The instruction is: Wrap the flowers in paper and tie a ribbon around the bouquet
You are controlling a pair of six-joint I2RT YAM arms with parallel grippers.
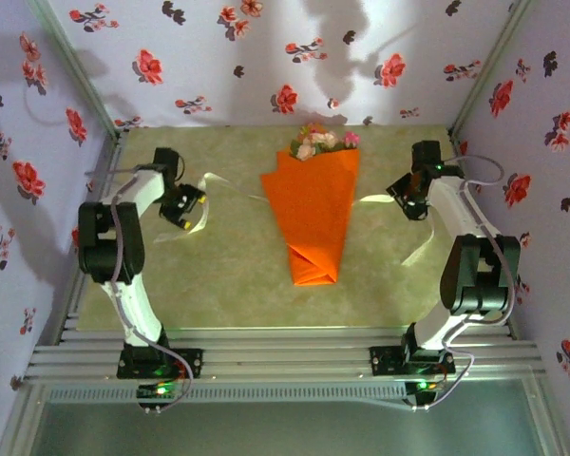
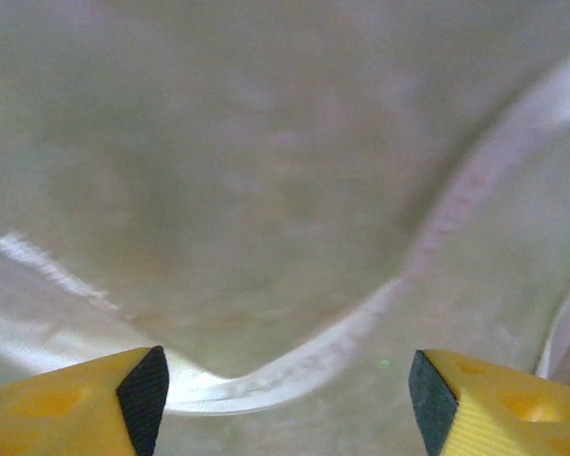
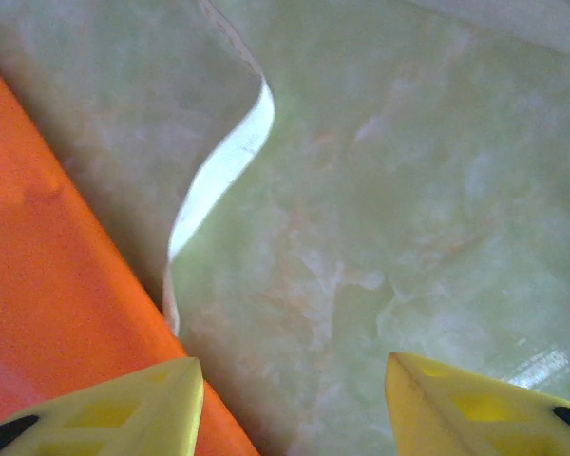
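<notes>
The bouquet [image 1: 313, 214] lies on the counter [image 1: 218, 275], the ribbon [image 1: 223, 185] trailing out both sides. The left gripper [image 1: 183, 206] and right gripper [image 1: 406, 195] hover released, grasping nothing.

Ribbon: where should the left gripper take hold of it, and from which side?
Probably at the bend of the ribbon between the open jaws of the left gripper, coming from straight above. The thin strip crosses the gap there, so closing would pinch it.

A lab test booth: floral wallpaper panels [image 1: 199, 38], aluminium rails [image 1: 285, 356], green table [image 1: 218, 266].
</notes>
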